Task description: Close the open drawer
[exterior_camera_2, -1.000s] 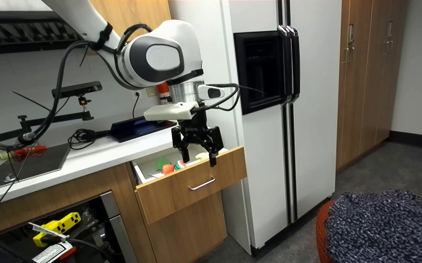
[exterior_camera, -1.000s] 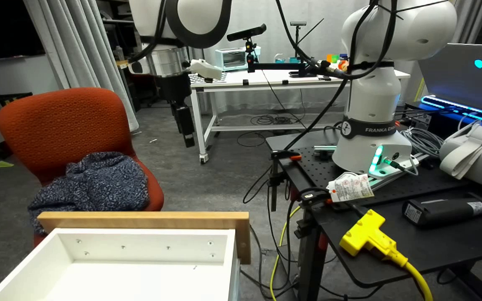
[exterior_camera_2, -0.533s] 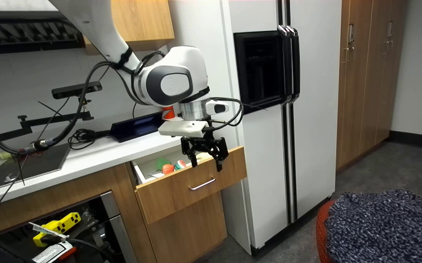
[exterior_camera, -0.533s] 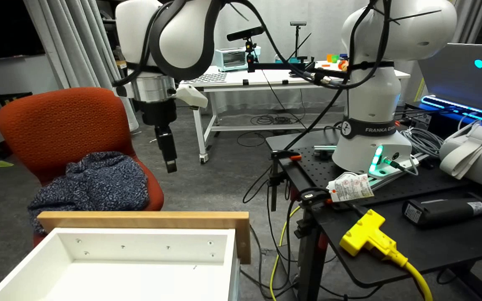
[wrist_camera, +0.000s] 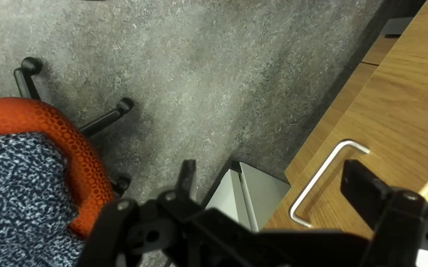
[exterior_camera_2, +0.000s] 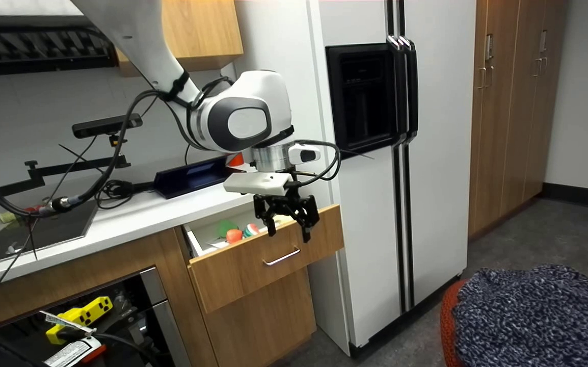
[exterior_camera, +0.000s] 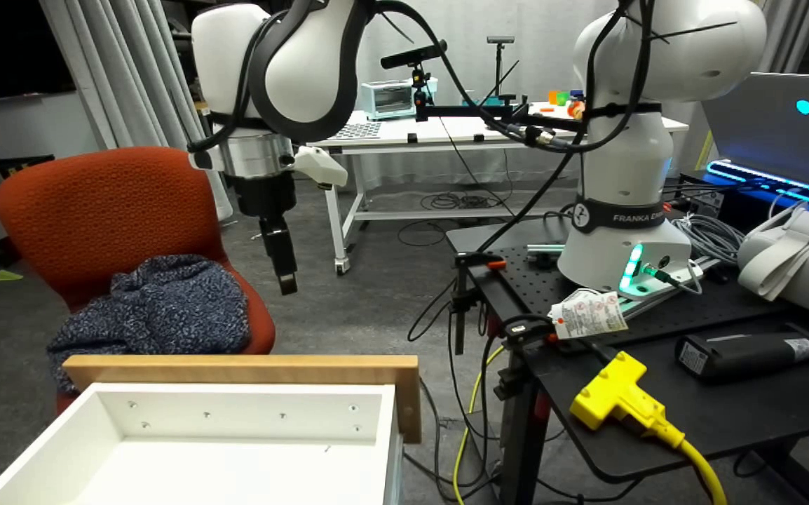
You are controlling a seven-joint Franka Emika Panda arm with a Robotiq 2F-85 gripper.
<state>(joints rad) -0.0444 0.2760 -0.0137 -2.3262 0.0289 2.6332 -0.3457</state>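
The drawer stands pulled out, showing its white inside and tan rim (exterior_camera: 243, 368) in an exterior view. Its wooden front (exterior_camera_2: 233, 280) has a silver handle (exterior_camera_2: 281, 256); colourful items (exterior_camera_2: 234, 235) lie inside. My gripper (exterior_camera_2: 289, 233) is open and empty, out in front of the drawer front and higher than the handle. It also shows beyond the rim, apart from it, in an exterior view (exterior_camera: 288, 283). In the wrist view my fingers (wrist_camera: 267, 168) are spread: one shows over the floor, the other over the drawer front (wrist_camera: 395, 118) beside the handle (wrist_camera: 321, 174).
An orange chair (exterior_camera: 103, 210) with a dark speckled cloth (exterior_camera: 166, 308) stands out in front of the drawer. A white fridge (exterior_camera_2: 365, 229) stands beside the drawer. A white counter (exterior_camera_2: 136, 224) runs above it. A black table (exterior_camera: 657, 421) carries the arm base and a yellow plug block (exterior_camera: 611, 393).
My gripper has moved down and outward to in front of the drawer, mostly in the first half second, and only slightly since. It stays open. The drawer has not moved.
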